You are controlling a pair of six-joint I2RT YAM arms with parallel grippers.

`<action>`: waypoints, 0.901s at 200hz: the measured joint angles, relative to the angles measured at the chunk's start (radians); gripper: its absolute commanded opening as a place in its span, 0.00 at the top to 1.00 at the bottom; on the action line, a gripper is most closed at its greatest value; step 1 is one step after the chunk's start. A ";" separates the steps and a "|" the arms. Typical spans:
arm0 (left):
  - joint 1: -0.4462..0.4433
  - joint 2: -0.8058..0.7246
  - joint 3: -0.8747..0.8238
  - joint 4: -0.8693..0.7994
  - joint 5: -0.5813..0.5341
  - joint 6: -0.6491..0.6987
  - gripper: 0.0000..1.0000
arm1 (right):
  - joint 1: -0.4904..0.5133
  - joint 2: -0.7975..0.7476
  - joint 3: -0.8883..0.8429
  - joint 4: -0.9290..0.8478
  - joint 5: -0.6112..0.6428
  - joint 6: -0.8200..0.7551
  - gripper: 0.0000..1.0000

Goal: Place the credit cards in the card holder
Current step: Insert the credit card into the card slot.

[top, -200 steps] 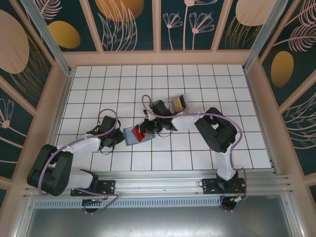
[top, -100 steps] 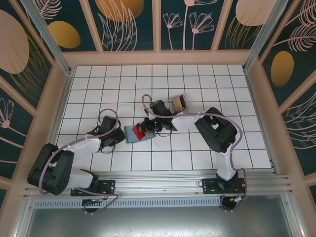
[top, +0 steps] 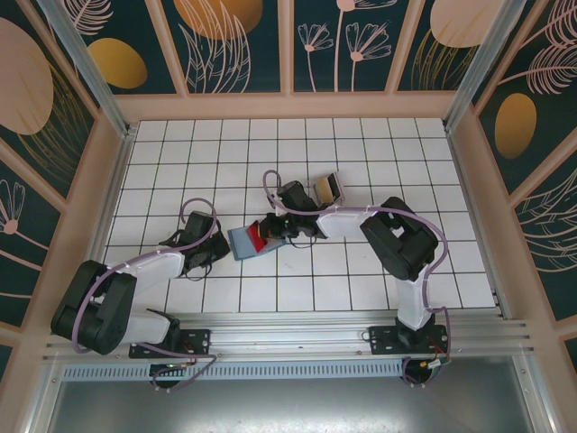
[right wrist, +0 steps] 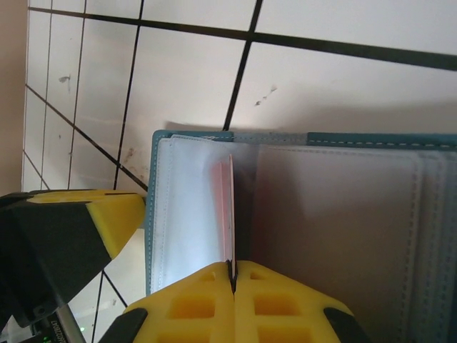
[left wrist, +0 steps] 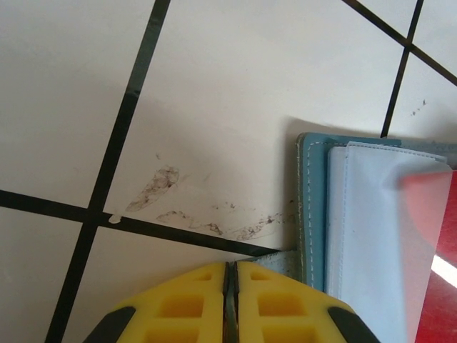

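Note:
The teal card holder (top: pixel 242 243) lies open on the white tiles, grey inner face up. My right gripper (right wrist: pixel 232 266) is shut on a red credit card (right wrist: pixel 230 207), held edge-on with its far end at the pale pocket of the card holder (right wrist: pixel 343 214). From above, the red card (top: pixel 259 236) overlaps the card holder beside the right gripper (top: pixel 271 232). My left gripper (left wrist: pixel 230 268) is shut, its tips at the left corner of the card holder (left wrist: pixel 313 200); whether it pinches the edge is unclear. The red card (left wrist: pixel 428 214) blurs in at the right.
A clear plastic box (top: pixel 326 188) with yellowish cards in it stands tilted just behind the right wrist. Wooden walls ring the tiled floor. The left gripper's yellow finger (right wrist: pixel 107 218) sits right against the card holder's left edge.
The card holder and the red card have shifted slightly to the right and back, with the right gripper following. The left gripper has stayed at the card holder's edge.

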 measured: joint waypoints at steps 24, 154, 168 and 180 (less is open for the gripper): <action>0.000 0.004 0.000 0.008 0.006 0.000 0.90 | -0.003 0.000 0.000 0.005 0.003 -0.002 1.00; 0.000 0.013 0.008 0.007 0.014 0.000 0.92 | 0.002 0.000 -0.018 0.043 0.040 -0.078 1.00; 0.000 0.018 0.012 0.007 0.015 0.000 0.93 | 0.004 0.000 -0.018 0.044 0.048 -0.086 1.00; 0.000 0.021 0.014 0.007 0.018 0.000 0.93 | 0.005 0.000 -0.018 0.045 0.055 -0.092 1.00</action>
